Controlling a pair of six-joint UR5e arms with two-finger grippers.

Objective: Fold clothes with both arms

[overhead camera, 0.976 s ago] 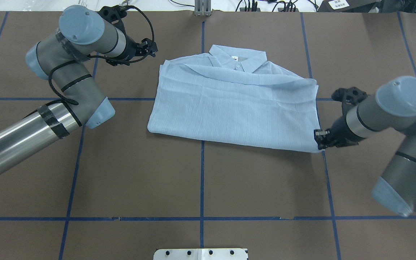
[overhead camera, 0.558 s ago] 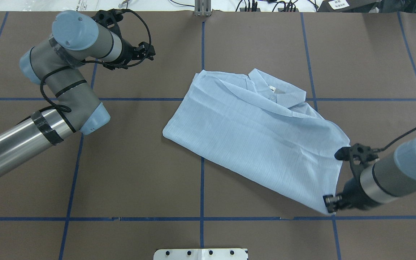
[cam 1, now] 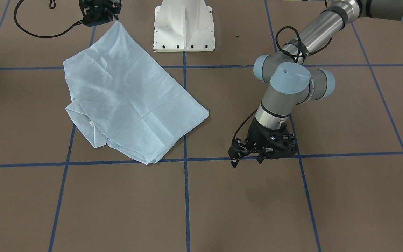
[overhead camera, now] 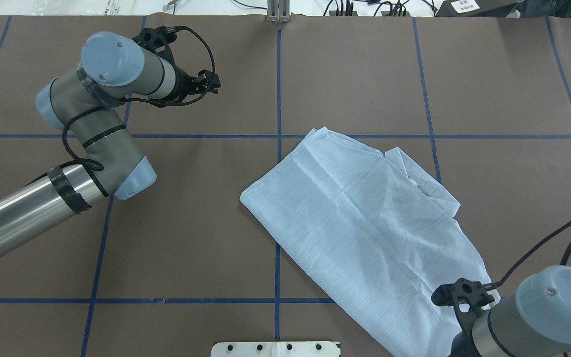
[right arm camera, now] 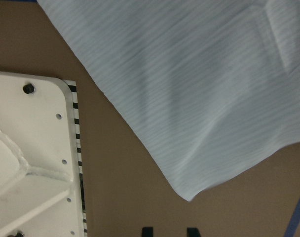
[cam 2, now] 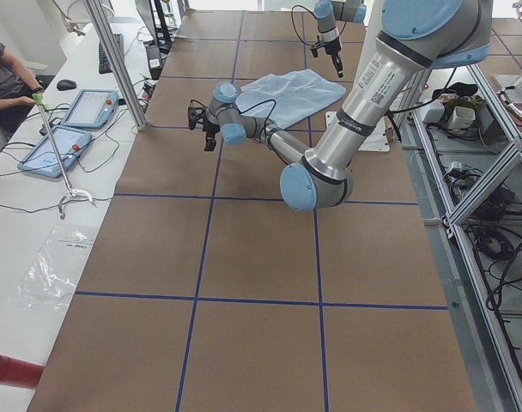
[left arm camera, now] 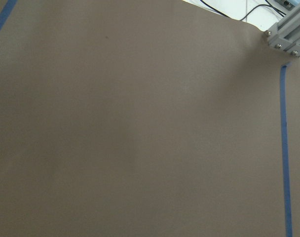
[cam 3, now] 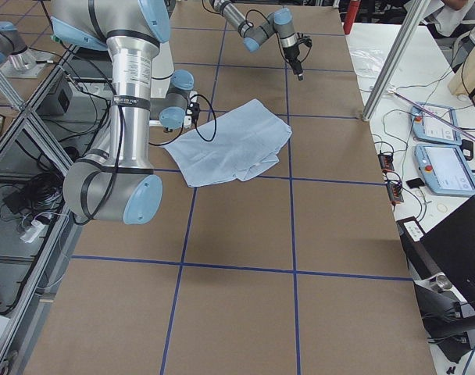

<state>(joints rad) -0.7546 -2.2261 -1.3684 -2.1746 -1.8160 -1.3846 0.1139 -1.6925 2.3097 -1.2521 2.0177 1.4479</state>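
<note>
Shirt (overhead camera: 365,233) has been dragged and swung since the earlier overhead frames: from the far middle of the desk (overhead camera: 191,238) to a diagonal lie on the robot's right half. The right arm (overhead camera: 543,312) has pulled back with it to the near right corner of the overhead view. The left arm (overhead camera: 97,109) has hardly shifted.

Shirt now lies flat on the desk, folded into a rough rectangle. One corner sits by the centre tape line. The opposite corner reaches the robot's side, just beside the white base block (cam 1: 184,24). Collar (overhead camera: 429,191) pokes out from the edge on the robot's right, white neck tag (cam 1: 91,123) showing.

Right fingers (right arm camera: 147,232): two dark tips stand apart at the bottom of the right wrist view, nothing between them. The shirt's corner lies just ahead of the tips, not pinched. In the front-facing view this gripper sits right at that corner, above the desk edge of the cloth.

Left fingers (cam 1: 234,161): spread apart and empty, pointing down a hand's width above bare desk near a blue tape line (cam 1: 327,154), well apart from the shirt. Left wrist view shows only brown desk, a tape line and a metal bracket (left arm camera: 285,37).

A person's arm (cam 2: 8,86) rests at a side bench in the exterior left view.
</note>
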